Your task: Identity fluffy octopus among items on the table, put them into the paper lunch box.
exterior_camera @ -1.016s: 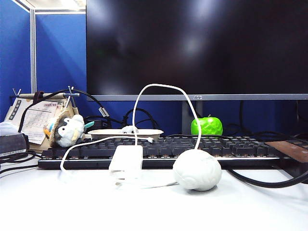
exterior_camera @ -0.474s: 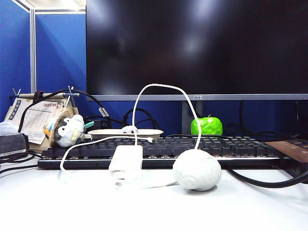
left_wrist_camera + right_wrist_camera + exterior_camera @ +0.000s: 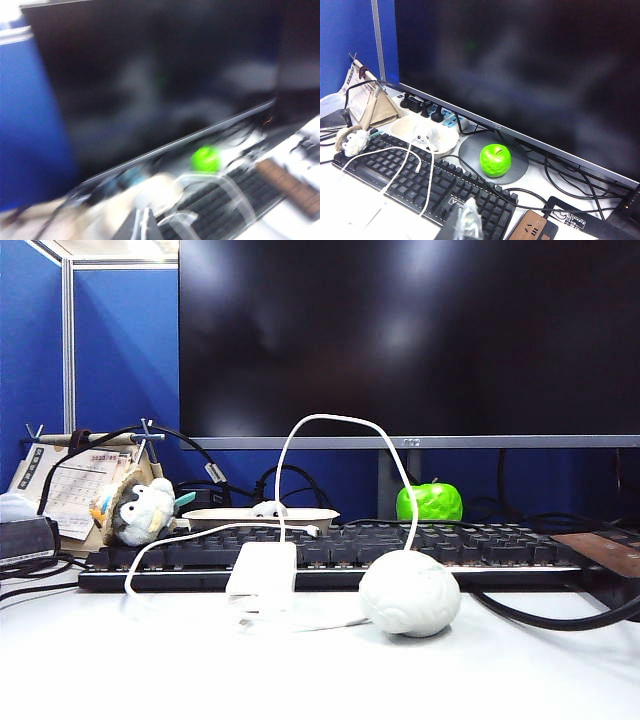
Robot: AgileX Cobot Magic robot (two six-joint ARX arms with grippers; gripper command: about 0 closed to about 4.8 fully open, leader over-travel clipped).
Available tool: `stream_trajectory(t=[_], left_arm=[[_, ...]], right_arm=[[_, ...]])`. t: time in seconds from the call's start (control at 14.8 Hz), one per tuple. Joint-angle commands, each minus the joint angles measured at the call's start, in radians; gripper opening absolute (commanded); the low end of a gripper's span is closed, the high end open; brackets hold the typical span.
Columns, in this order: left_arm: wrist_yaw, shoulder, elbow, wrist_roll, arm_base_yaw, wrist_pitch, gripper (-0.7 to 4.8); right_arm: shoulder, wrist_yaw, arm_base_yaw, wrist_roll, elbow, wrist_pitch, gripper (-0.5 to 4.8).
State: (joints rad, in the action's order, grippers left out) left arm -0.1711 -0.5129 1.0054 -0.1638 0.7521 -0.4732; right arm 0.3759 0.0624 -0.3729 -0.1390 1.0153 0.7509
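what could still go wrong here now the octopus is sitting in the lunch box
1. The fluffy octopus lies against the near rim of the paper lunch box, so a nudge might tip it out.
2. The white cable drapes over the keyboard beside the box; the retreating left gripper, jaws shut, could snag it and drag the light box.
3. The bird plush looks similar and sits close by; it could be picked by mistake. The right gripper is shut, away from it.

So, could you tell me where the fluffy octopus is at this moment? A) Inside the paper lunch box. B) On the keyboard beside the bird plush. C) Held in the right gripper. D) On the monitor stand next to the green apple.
A: the fluffy octopus sits inside the paper lunch box behind the keyboard.
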Motion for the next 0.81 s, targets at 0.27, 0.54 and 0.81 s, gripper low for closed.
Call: stream_trajectory(t=[0.27,0.54,0.81], left_arm=[[0.169,0.0,-0.316,0.117,0.0,0.415,0.25],[0.176,0.007,-0.478,0.201,0.0,0.51,0.25],[0.17,0.069,-0.592,0.208,-0.002,0.604,0.25]], right_arm=[[-0.002,-0.004,0.001,0.002,0.003,-0.011,-0.06],[-0.002,-0.004,0.001,0.002,0.003,-0.011,-0.06],[-0.002,-0.004,0.001,0.002,0.003,-0.011,-0.06]])
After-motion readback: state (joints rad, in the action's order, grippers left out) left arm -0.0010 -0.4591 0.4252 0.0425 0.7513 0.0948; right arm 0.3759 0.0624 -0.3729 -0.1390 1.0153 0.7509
